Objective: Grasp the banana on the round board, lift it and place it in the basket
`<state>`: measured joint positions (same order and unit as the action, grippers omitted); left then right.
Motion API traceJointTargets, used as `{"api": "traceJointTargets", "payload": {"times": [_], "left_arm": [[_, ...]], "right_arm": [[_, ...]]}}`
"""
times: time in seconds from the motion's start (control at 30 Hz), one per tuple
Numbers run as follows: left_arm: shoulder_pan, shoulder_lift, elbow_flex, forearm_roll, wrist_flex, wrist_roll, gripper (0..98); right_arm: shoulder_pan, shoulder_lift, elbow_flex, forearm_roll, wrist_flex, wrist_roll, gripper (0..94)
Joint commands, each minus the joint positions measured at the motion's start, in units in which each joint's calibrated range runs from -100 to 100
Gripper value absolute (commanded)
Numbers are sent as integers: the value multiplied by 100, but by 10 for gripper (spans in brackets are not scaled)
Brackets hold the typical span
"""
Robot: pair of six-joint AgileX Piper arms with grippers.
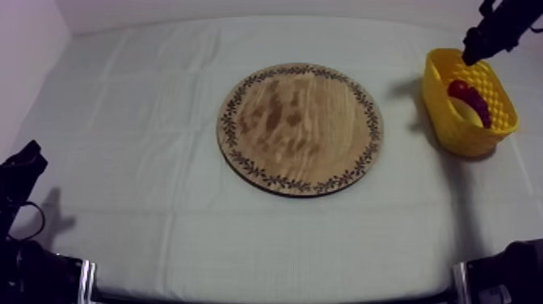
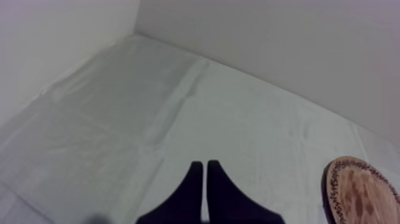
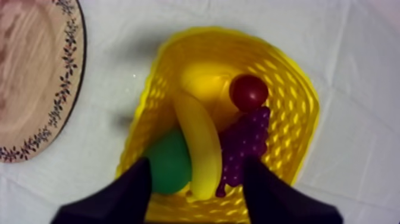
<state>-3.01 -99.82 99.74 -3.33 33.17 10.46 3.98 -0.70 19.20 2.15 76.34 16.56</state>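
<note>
The banana (image 3: 199, 134) lies inside the yellow basket (image 3: 297, 89), between a green pear (image 3: 169, 161) and a bunch of grapes (image 3: 245, 140), with a small red fruit (image 3: 249, 92) beyond them. My right gripper (image 3: 197, 161) hangs open above the basket, its fingers apart and holding nothing. From above, the right gripper (image 1: 473, 55) is over the far rim of the basket (image 1: 452, 133) at the table's right. The round wooden board (image 1: 300, 129) in the middle is bare. My left gripper (image 1: 28, 158) rests low at the left, and its fingers (image 2: 205, 164) lie shut together.
The board's patterned rim (image 3: 65, 101) lies a short way left of the basket. The board's edge (image 2: 363, 193) also lies off to the right of my left gripper. Grey-white cloth covers the table, with walls behind and at the left.
</note>
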Motion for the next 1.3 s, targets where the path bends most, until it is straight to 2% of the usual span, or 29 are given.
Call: {"api": "traceJointTargets", "payload": {"times": [0.0, 0.27, 0.43, 0.67, 0.8, 0.93, 1.27], "left_arm": [[1, 0, 3, 3, -2, 1, 1], [1, 0, 3, 3, -2, 1, 1], [1, 0, 3, 3, -2, 1, 1], [1, 0, 3, 3, -2, 1, 1], [1, 0, 3, 3, -2, 1, 1], [1, 0, 3, 3, -2, 1, 1], [1, 0, 3, 3, -2, 1, 1]], "right_arm": [[-24, -369, 239, -30, -178, -29, 355], [-199, -1424, 1091, -107, -668, -108, 116], [-350, -2185, 1893, -85, -1004, -62, 34], [-477, -3456, 2955, -265, -1362, 331, 9], [-447, -4234, 3424, -582, -1571, 587, 7], [-391, -5013, 4105, -962, -2090, 749, 5], [-465, -6791, 5843, -1487, -3099, 918, 5]]}}
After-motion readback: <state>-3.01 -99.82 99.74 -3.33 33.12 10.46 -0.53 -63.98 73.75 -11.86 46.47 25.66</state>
